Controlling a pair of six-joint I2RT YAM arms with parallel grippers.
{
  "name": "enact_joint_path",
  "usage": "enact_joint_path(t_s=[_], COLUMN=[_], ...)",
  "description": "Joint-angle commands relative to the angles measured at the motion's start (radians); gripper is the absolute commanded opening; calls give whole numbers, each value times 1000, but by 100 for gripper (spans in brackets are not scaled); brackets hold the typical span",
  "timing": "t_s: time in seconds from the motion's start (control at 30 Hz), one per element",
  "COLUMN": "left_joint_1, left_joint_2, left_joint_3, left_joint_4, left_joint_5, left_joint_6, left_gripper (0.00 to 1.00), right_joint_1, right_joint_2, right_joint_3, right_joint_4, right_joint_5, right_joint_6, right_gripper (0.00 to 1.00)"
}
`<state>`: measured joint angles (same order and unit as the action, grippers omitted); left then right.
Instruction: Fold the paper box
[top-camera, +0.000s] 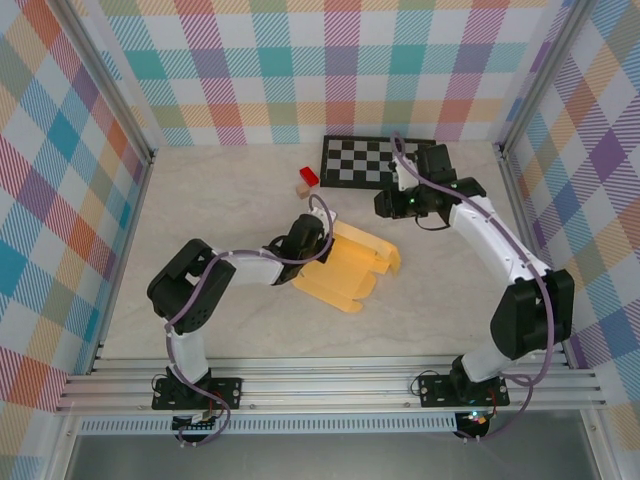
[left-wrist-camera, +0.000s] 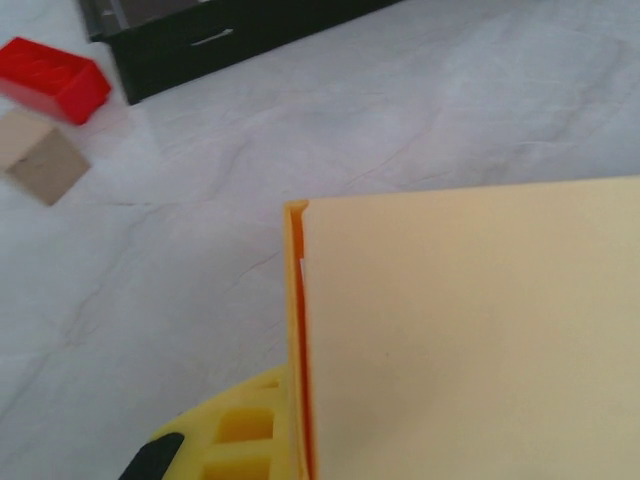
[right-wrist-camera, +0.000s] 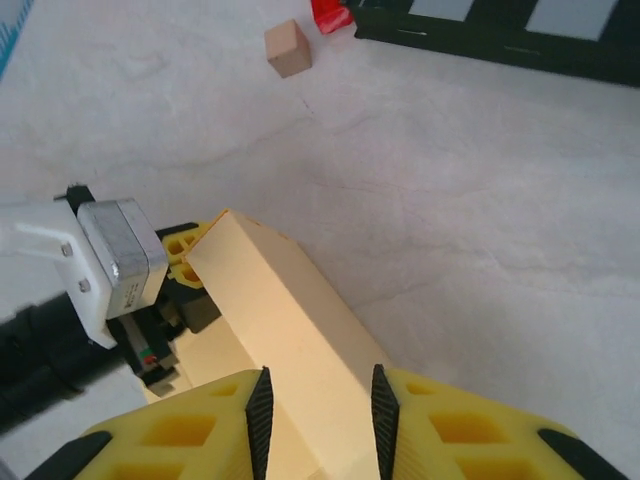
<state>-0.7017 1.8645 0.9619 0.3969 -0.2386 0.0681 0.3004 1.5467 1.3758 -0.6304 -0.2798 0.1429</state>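
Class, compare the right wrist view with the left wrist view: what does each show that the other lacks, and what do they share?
Right wrist: the left gripper clamping a corner of the paper box, right gripper open and clear of its raised wall. Left wrist: the card's orange edge up close. Shared: box, red block, tan block, checkerboard mat.

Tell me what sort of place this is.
Likely a lab robot test cell: plaid walls all round, two arms bolted to an aluminium rail, and a checkerboard mat at the back.
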Motion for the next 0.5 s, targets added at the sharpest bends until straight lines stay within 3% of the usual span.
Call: enact_joint_path(t_s=[0.0,0.2,0.47], left_joint_1=[-19,-51,-61], left_joint_2=[-42,-39,-51], left_joint_3=[-29,-52,-78], left_joint_4=[-25,-25,-22], left_joint_5=[-177,-254,-272], left_joint_6=[-83,-140,-175], left_gripper=[0,0,0], right_joint_1=[11,64,65], right_joint_2=[-4,-21,63], right_joint_3=[-46,-160,-170], right_joint_4=[-31,99,119], right_joint_5=[-13,15,32], right_joint_6=[226,376,402], right_gripper=[38,43,44])
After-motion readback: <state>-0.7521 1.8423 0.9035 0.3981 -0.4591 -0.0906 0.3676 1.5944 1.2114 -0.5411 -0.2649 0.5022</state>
